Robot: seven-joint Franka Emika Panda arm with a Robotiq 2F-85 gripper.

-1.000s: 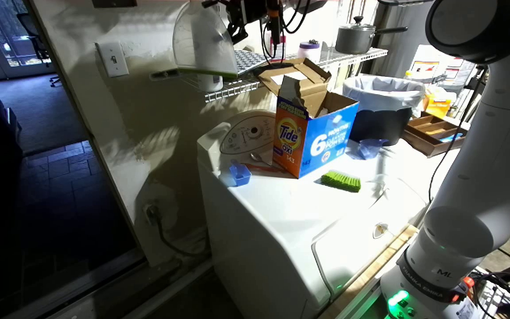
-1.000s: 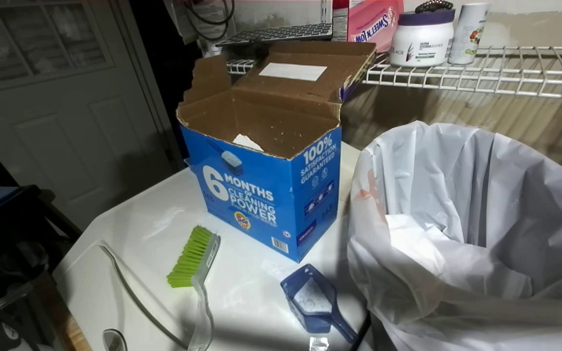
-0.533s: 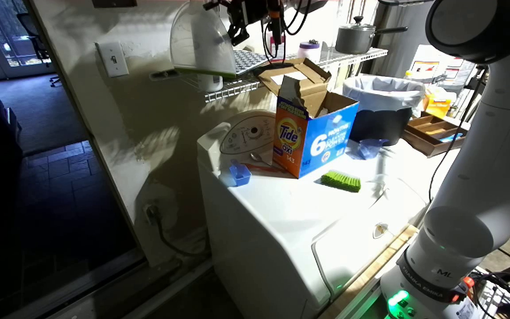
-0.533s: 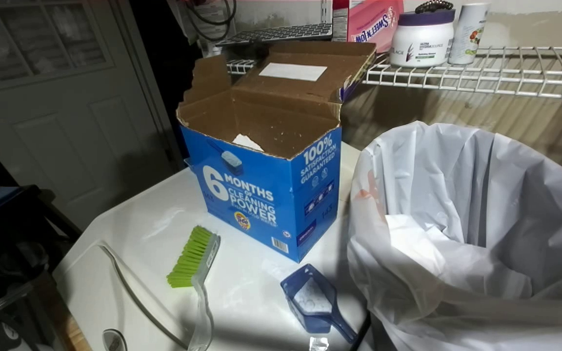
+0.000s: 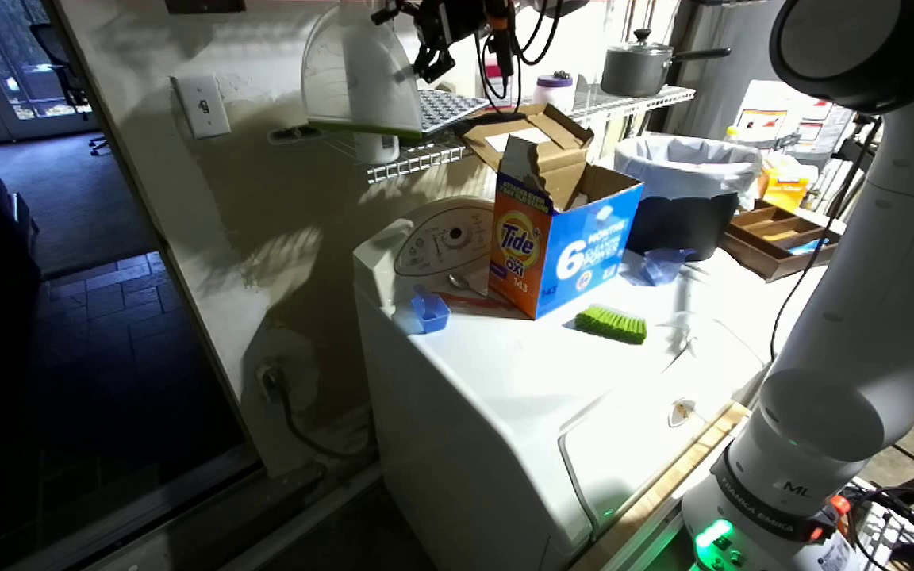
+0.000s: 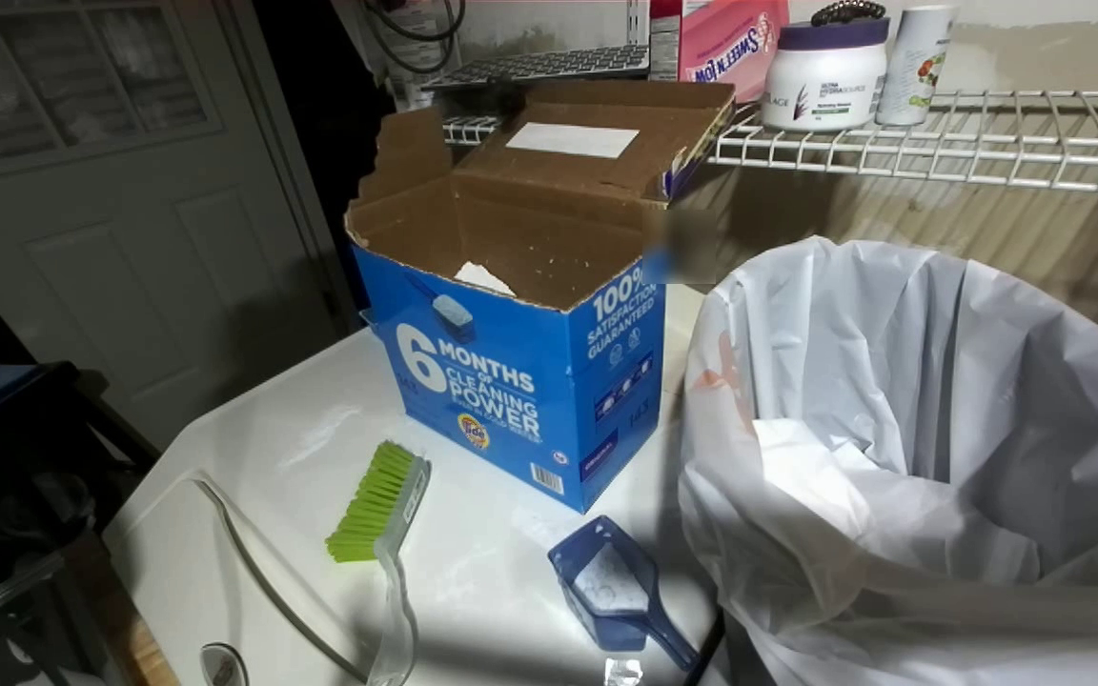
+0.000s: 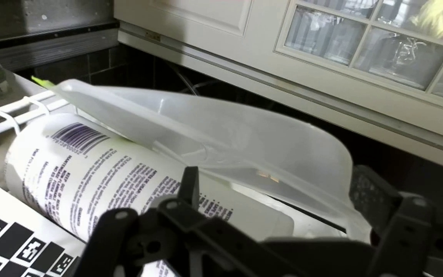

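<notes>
The pincer (image 7: 278,186) stood wide, the translucent pan (image 7: 244,134) and white bottle (image 7: 129,177) just ahead of it, contact unclear; positioning seemed in hand, the next move probably calling for careful alignment.

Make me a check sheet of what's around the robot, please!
Surface: white machine top, with things on it.
Main things: see-through, green-edged dustpan; white bottle beside it.
Clutter: open Tide box, green brush, blue scoops.
Gripper: open, right by the dustpan; can't tell if they touch.
Cables: black loops near the gripper; plugged-in cord.
Surroundings: wire shelf with lidded saucepan; lined bin.
</notes>
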